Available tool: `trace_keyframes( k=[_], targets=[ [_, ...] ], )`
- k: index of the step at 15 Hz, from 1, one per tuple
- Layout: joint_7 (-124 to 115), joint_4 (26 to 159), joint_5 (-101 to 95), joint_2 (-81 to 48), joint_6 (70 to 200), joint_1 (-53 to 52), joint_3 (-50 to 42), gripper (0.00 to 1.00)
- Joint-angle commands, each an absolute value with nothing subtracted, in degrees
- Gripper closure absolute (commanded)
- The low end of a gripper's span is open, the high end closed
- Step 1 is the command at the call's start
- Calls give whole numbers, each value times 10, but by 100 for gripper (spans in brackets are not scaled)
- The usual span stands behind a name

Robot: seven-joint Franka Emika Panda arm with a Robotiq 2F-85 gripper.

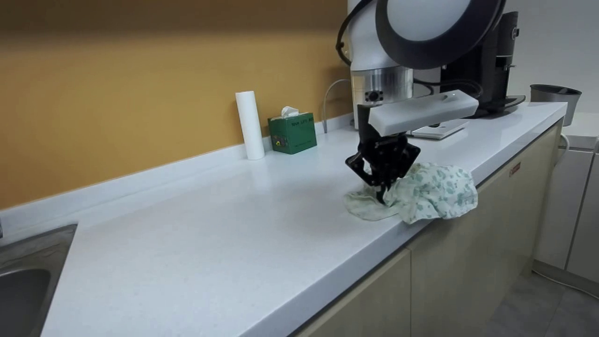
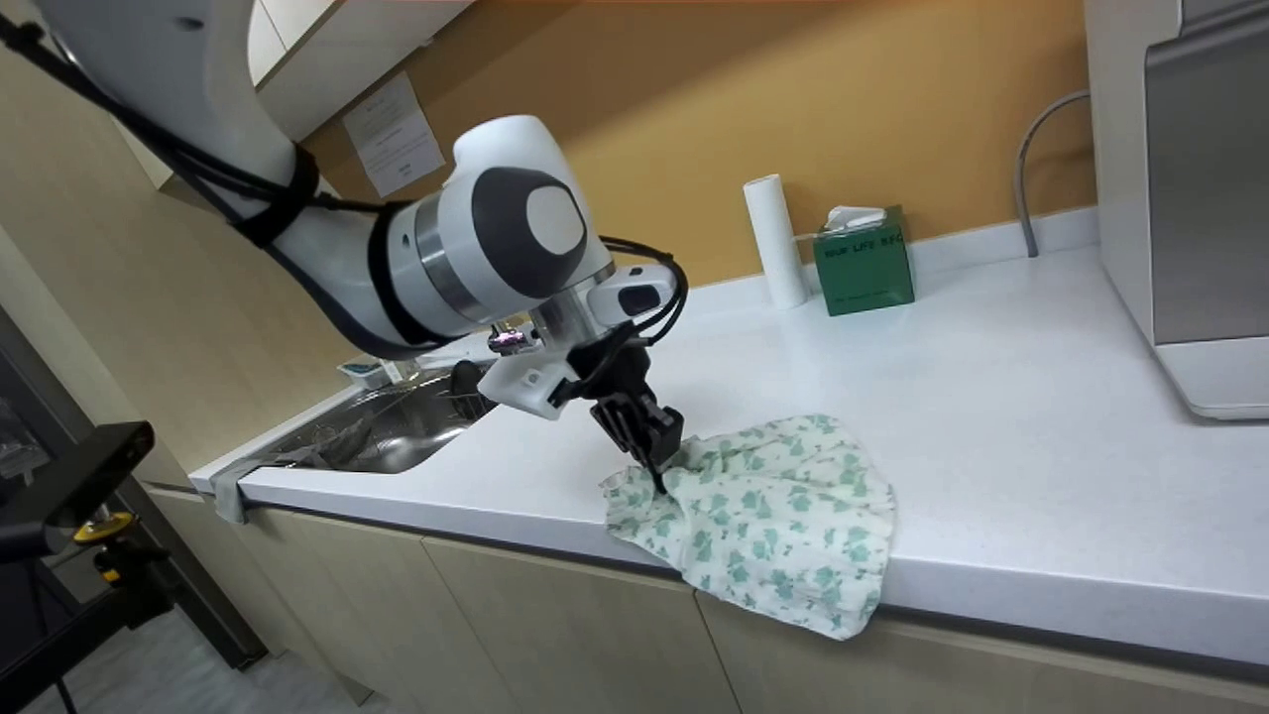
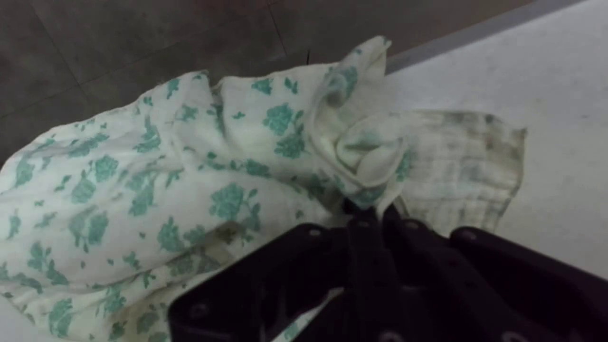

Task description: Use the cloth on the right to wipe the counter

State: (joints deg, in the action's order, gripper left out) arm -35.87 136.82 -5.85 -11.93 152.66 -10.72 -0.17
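The cloth (image 1: pixel 435 192) is white with green floral print and lies bunched at the front edge of the white counter (image 1: pixel 210 243). In an exterior view the cloth (image 2: pixel 783 516) spreads beside the gripper and hangs partly over the edge of the counter (image 2: pixel 1001 446). My gripper (image 1: pixel 383 197) points down at the cloth in both exterior views (image 2: pixel 658 478). In the wrist view the gripper (image 3: pixel 373 211) is shut on a gathered fold of the cloth (image 3: pixel 228 199). The fingertips are partly hidden by the fold. A stained corner lies flat on the counter (image 3: pixel 560 142).
A white paper roll (image 1: pixel 251 126) and a green tissue box (image 1: pixel 294 133) stand by the wall. A sink (image 2: pixel 416 436) is set into the counter. A black machine (image 1: pixel 505 61) and a grey bin (image 1: pixel 557 96) are at the far end. A large grey-white appliance (image 2: pixel 1210 228) stands on the counter.
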Motion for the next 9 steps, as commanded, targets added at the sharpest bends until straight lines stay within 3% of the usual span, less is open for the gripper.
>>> trace_keyframes(
  k=[1,9],
  targets=[
    [-330,1320,-41,-163,1531,-105,12,99],
    [-312,1210,-59,-240,1520,-98,-42,99]
  ],
)
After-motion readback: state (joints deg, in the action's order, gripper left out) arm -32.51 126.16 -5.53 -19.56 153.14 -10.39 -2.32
